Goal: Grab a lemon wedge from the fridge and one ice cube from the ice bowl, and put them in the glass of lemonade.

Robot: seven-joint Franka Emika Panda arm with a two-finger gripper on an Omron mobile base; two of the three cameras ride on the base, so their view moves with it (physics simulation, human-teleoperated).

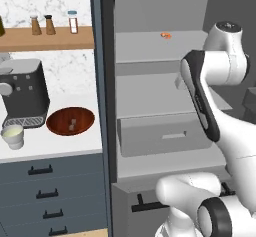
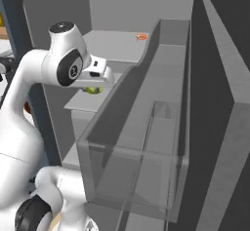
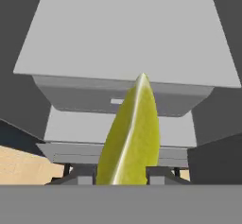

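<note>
A yellow-green lemon wedge (image 3: 130, 133) stands narrow edge up between my gripper's (image 3: 122, 175) two dark finger tips, which are shut on it. From the right base view the wedge (image 2: 92, 90) peeks out under the hand, in front of the open fridge's (image 2: 122, 49) grey shelves. The hand looks down over a shelf (image 3: 127, 38) and a drawer below it. On the counter left of the fridge (image 1: 150, 101) sits the reddish-brown ice bowl (image 1: 70, 121) with pale cubes in it. The pale glass of lemonade (image 1: 13, 136) stands further left.
A small orange item (image 1: 166, 35) lies on the upper fridge shelf. The open fridge door with its clear bin (image 2: 141, 147) stands to my right. A dark coffee machine (image 1: 22, 93) stands behind the glass, with shakers (image 1: 42, 25) on a wooden shelf above. Drawers (image 1: 47, 193) run below the counter.
</note>
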